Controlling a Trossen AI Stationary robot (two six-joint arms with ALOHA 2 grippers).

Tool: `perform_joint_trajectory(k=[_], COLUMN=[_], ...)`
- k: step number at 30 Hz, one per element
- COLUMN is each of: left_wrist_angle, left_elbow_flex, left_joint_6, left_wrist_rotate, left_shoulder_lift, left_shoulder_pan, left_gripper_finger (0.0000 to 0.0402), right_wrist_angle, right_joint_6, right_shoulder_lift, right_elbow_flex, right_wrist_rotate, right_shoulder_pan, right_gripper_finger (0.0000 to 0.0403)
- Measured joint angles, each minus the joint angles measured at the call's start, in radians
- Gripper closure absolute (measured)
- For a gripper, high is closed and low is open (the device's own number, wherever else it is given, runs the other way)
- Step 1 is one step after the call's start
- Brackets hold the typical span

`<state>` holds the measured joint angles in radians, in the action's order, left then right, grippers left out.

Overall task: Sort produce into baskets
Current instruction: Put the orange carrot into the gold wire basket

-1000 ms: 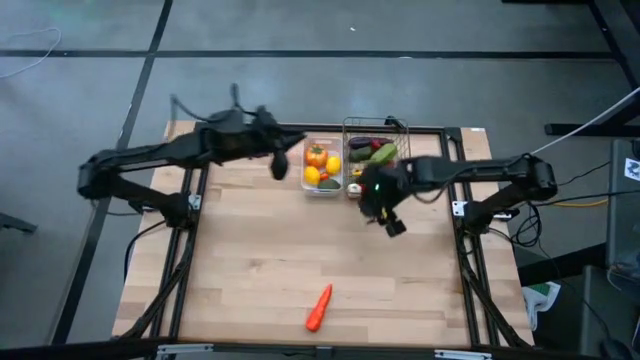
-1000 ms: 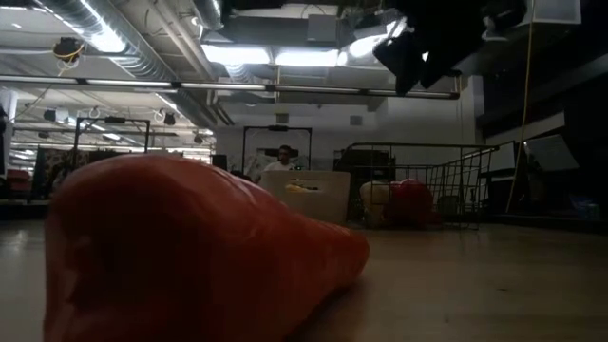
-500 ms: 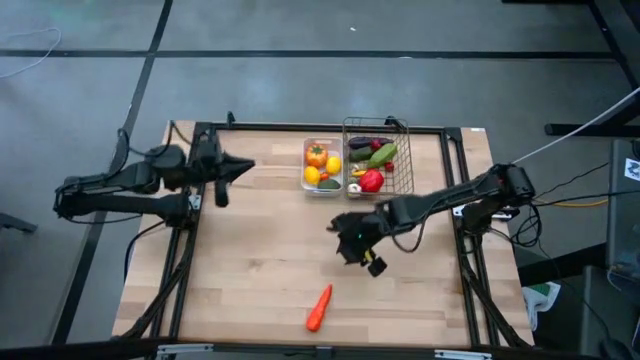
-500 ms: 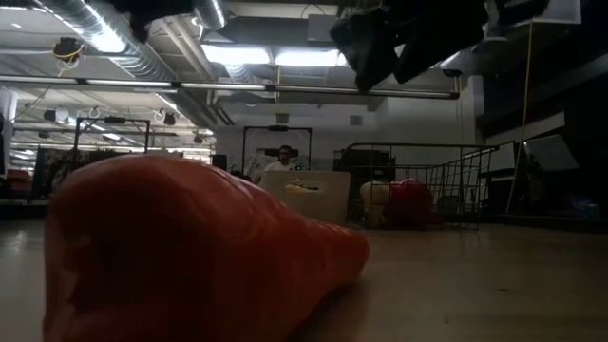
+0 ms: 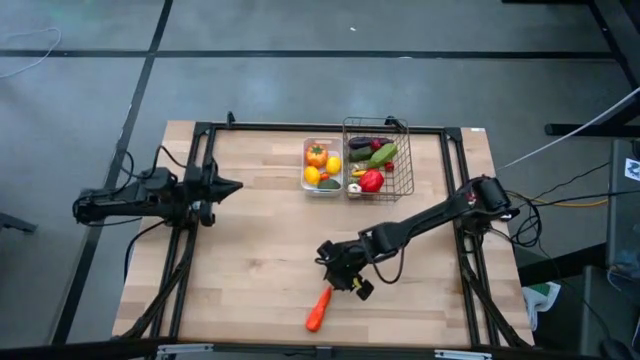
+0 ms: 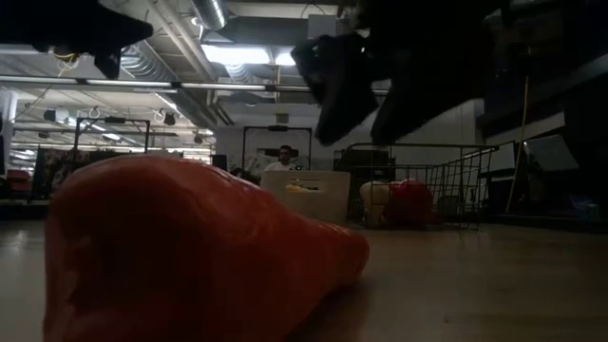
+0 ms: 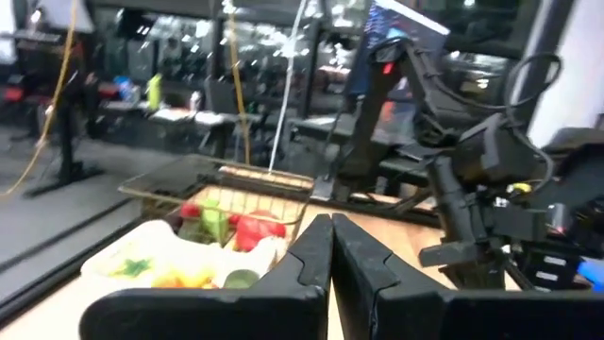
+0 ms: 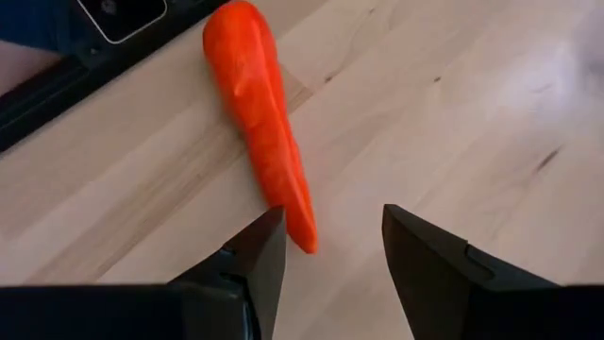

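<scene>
A: Where does the carrot [image 5: 318, 309] lie?

B: It lies alone on the bare wood of the table [image 5: 250, 250], near the front edge and about midway across, well apart from both containers. In the low view it fills the foreground, lying on its side.

A: And the right gripper [image 5: 349, 279]?

B: It hangs just above and beside the carrot's thin end, the right arm stretched out diagonally from the table's right side. In the right wrist view its two dark fingers [image 8: 255, 260] stand apart with a clear gap, and the carrot's tip points into that gap without touching either one. The gripper holds nothing.

A: What about the left gripper [image 5: 226, 186]?

B: It sits over the left part of the table, pointing toward the middle, far from the carrot. Its fingers [image 7: 307, 260] are pressed together in the left wrist view, with nothing between them.

A: Where is the remaining produce?

B: At the back of the table. The white tray [image 5: 321, 166] holds an orange tomato [image 5: 316, 155], two yellow lemons [image 5: 333, 165] and something green that is too small to identify. Just beside it, on its right, the wire basket [image 5: 377, 158] holds a red pepper [image 5: 372, 180], a green cucumber [image 5: 383, 154] and a dark eggplant [image 5: 362, 143], along with a few smaller pieces.

A: Anyone in the room?

B: A person [image 6: 284, 158] shows far behind the table in the low view.
</scene>
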<state>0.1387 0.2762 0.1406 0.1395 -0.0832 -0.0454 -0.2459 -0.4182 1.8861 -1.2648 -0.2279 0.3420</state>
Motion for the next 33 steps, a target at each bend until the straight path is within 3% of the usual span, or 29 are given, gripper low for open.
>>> perform_joint_trajectory(k=[5, 12, 33], left_wrist_angle=[-0.084, -0.155, -0.182], left_elbow_flex=[-0.106, -0.199, -0.268], left_joint_6=[-0.058, -0.084, -0.114], left_wrist_rotate=[-0.016, -0.016, -0.029], left_shoulder_lift=[0.080, 0.079, 0.079], left_shoulder_pan=[0.020, 0.020, 0.021], left_gripper_finger=[0.0397, 0.0399, 0.0396], right_wrist_angle=[0.019, 0.064, 0.143], right_joint_6=[-0.005, -0.005, 0.001], right_shoulder_lift=[0.035, 0.082, 0.168], right_elbow_flex=[0.000, 0.000, 0.000], right_wrist_rotate=[-0.001, -0.033, -0.103], right_shoulder_pan=[0.008, 0.013, 0.011], right_gripper_finger=[0.0226, 0.0226, 0.0226])
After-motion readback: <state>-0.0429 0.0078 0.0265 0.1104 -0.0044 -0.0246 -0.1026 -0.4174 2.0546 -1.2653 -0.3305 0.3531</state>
